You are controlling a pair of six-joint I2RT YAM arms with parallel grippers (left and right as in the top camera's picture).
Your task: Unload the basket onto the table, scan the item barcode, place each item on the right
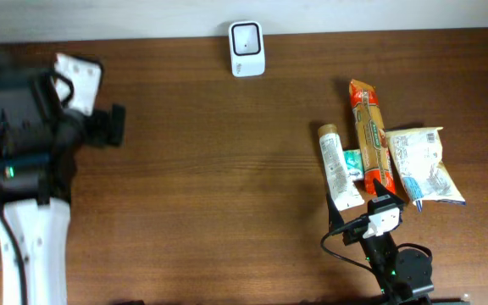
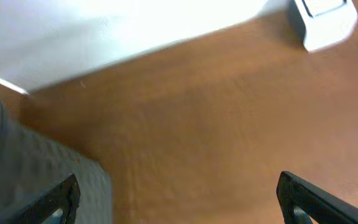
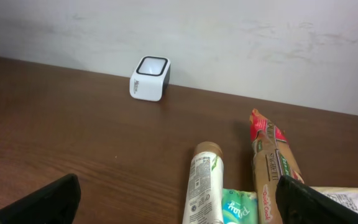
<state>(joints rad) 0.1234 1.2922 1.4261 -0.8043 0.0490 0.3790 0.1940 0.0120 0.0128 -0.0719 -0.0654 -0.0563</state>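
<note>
The white barcode scanner [image 1: 246, 48] stands at the table's far edge, also visible in the left wrist view [image 2: 322, 22] and the right wrist view [image 3: 150, 78]. The items lie in a cluster at the right: a white tube [image 1: 338, 166] [image 3: 205, 183], an orange spaghetti pack [image 1: 369, 135] [image 3: 272, 165], a green tissue pack [image 1: 353, 161] [image 3: 238, 208] and a white bag [image 1: 426, 165] [image 3: 347, 199]. My right gripper [image 1: 361, 203] [image 3: 179, 202] hovers open just in front of the cluster, holding nothing. At the far left, my left gripper [image 1: 108, 125] [image 2: 179, 199] is open and empty over bare wood.
The brown wooden table [image 1: 202, 169] meets a white wall [image 3: 229, 43] at the back. A grey mesh basket [image 2: 42, 180] sits close to my left gripper's left finger. A white tag [image 1: 79, 72] is attached to my left gripper.
</note>
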